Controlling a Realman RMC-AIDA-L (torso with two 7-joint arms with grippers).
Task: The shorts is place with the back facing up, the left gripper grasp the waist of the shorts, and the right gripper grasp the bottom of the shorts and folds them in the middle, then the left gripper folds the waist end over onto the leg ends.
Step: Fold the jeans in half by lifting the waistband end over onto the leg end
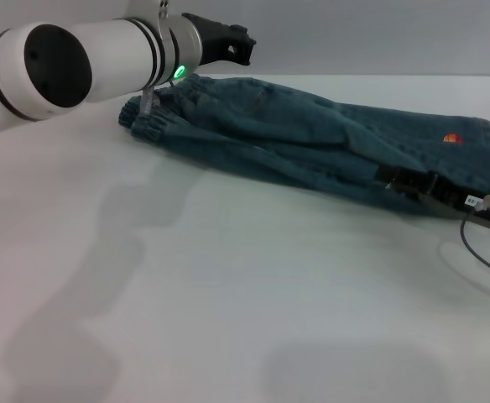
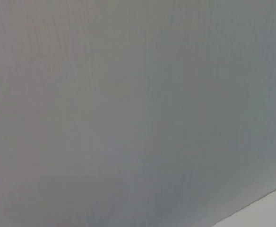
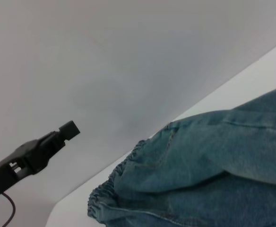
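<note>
The thick silver-white left arm reaches forward; its black left claw (image 1: 243, 52) hovers above the ruffled waist of the faded blue denim shorts (image 1: 312, 138), which lie folded lengthwise on the white table (image 1: 228, 294). That claw is shut. The slim black right claw (image 1: 396, 178) hovers part open beside the near edge of the shorts. Only the right wrist view shows the elastic waistband (image 3: 109, 187) up close.

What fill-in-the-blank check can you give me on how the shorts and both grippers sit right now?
1. The shorts lie on a ____ table.
2. The left gripper hangs above the ____ end of the shorts.
3. The right gripper hovers low at the ____ end, beside the denim.
4. The small print on the leg is ____ in colour.

Missing words: white; waist; leg; orange
</note>
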